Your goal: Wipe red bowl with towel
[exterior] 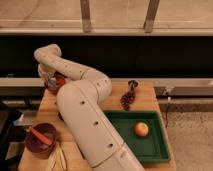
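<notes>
The small round red bowl (pixel 56 84) is resting at the far left corner of the pale wooden table (pixel 145 97), close to its back edge, and it is being partly covered from above by the tool (pixel 50 79) of the white jointed arm (pixel 82 105). The tool is being held over the bowl's left rim, so the bowl is lying just beneath it and slightly to its right; contact is probably not being made, though this cannot be confirmed. Whether the tool is spread or pressed together cannot be told, and no towel is being clearly shown there. Only a short sweep rightward across the bowl's inside is judged to be called for. Farther out, a dark bunch of grapes (pixel 127 98), a green rectangular tray (pixel 117 120) holding a round orange fruit (pixel 141 129), a dark purple bowl (pixel 31 145) and a yellow banana (pixel 57 158) are being left well apart from the tool.
</notes>
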Available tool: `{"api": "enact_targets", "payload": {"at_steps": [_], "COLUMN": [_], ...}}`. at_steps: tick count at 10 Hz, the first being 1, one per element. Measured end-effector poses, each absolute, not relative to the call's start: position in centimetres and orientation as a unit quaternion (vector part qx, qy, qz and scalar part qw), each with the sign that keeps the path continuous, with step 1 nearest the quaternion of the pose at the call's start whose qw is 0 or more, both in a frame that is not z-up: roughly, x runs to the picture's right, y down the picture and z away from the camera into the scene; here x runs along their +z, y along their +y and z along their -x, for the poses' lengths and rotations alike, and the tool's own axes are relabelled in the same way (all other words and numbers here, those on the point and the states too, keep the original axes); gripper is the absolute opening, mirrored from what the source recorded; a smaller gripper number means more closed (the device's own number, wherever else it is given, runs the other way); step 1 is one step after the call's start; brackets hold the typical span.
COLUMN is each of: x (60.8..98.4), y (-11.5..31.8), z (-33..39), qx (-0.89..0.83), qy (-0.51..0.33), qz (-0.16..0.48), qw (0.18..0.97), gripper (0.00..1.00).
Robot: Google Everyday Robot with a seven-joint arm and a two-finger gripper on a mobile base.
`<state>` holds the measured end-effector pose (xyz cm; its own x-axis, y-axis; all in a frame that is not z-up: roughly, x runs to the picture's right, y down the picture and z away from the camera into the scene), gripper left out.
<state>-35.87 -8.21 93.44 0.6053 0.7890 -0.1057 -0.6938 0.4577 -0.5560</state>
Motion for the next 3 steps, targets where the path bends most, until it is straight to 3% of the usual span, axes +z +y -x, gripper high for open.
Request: {"api": "enact_targets", "payload": {"at_steps": [3], "x": [94.32], "y": [-9.86], "z": [34.05], "qx": [0.449], "qy": [-0.082], "qz": [0.273], "qw": [0.847], "gripper": [0.00]}}
